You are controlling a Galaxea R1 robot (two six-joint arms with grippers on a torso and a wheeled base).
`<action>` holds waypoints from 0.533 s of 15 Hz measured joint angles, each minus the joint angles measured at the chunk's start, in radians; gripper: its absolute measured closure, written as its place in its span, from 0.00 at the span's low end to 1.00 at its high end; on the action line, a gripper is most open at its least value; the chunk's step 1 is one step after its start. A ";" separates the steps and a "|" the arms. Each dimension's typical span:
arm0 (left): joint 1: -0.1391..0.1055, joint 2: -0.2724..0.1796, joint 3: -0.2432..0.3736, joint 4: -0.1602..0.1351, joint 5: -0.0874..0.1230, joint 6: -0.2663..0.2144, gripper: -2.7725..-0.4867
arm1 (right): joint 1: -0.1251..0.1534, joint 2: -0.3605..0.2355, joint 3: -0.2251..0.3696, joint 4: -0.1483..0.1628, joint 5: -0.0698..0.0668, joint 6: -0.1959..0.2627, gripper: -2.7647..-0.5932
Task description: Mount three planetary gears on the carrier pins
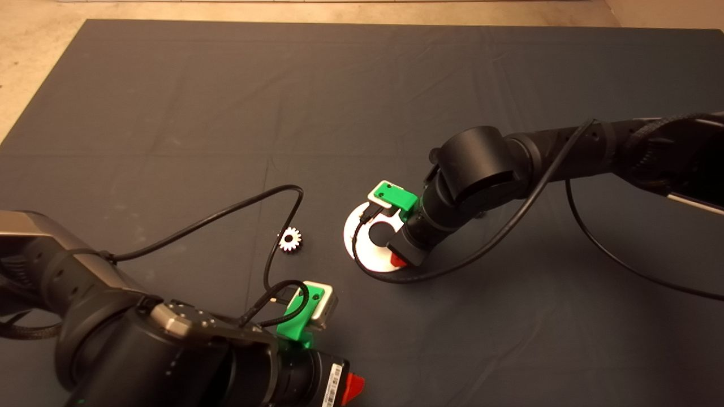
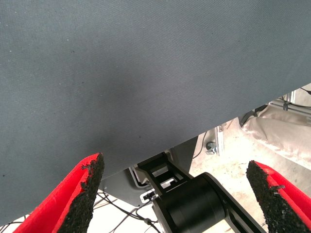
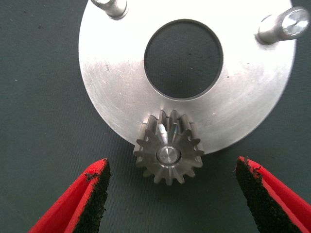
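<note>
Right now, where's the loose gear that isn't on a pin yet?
In the head view the loose gear lies flat on the mat, just left of the carrier plate, under the left arm's cable loop and ahead of the left hand.

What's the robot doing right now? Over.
Right claw open above carrier plate, one gear seated on its pin. Left claw open, parked. Spare gear on mat, unobstructed.

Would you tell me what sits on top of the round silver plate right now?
One gear sits on a pin whose tip shows through its hole. Two pins stand bare. The plate beneath the gear is hidden.
</note>
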 joint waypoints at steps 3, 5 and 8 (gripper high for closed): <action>0.000 0.000 0.000 0.000 0.000 0.000 0.30 | 0.039 -0.033 0.045 0.021 0.002 0.016 0.40; 0.000 -0.002 0.000 0.000 0.000 0.000 0.30 | 0.063 -0.093 0.071 0.043 0.003 0.023 0.40; 0.000 -0.006 0.000 0.000 0.000 0.000 0.30 | 0.072 -0.228 0.075 0.053 0.001 0.026 0.40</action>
